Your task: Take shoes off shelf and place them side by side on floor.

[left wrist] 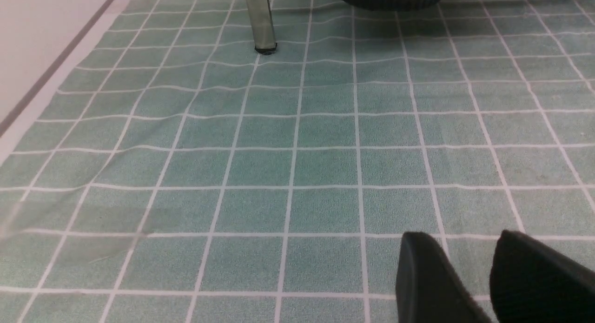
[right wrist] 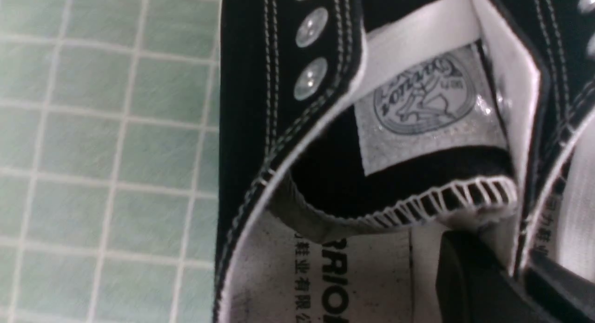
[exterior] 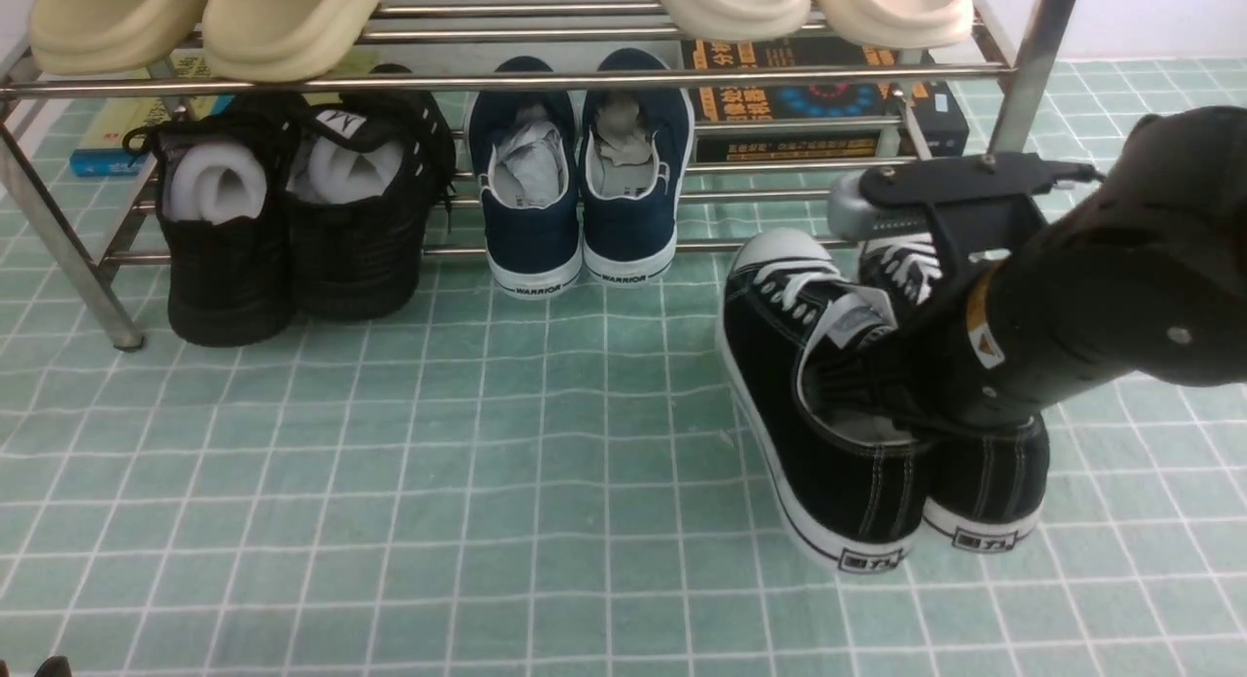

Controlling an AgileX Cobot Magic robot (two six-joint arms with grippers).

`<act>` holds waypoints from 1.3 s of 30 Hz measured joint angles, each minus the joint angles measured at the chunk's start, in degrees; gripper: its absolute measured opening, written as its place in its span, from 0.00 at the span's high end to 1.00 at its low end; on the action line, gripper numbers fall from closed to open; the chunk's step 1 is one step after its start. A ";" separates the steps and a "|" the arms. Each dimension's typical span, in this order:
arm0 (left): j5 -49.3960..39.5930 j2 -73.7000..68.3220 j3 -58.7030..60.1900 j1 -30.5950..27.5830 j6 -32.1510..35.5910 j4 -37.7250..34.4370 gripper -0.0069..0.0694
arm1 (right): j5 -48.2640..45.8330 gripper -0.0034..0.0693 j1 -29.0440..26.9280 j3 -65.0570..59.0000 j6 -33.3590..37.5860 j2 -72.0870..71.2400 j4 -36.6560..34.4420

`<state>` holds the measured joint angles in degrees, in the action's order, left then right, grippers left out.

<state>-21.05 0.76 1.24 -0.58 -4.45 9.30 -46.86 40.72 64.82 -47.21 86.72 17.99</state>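
At the lower right of the front frame, my right jaws are clenched on the adjoining inner collars of the shoes (exterior: pixel 838 463). The shoes are off the shelf (exterior: pixel 507 78), toes toward it, held up above the floor (exterior: pixel 390 463), and the one nearer frame centre is tilted. My left jaws are released, parted low over the floor.

Shoes (exterior: pixel 838 482) before shelf (exterior: pixel 585 78), at right
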 joint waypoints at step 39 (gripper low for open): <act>0.00 0.00 0.00 0.00 0.00 0.00 0.59 | 0.67 0.55 0.51 0.23 -3.27 8.68 -4.26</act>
<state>-21.05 0.76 1.24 -0.58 -4.45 9.30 -46.19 41.23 65.05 -50.48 95.41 13.72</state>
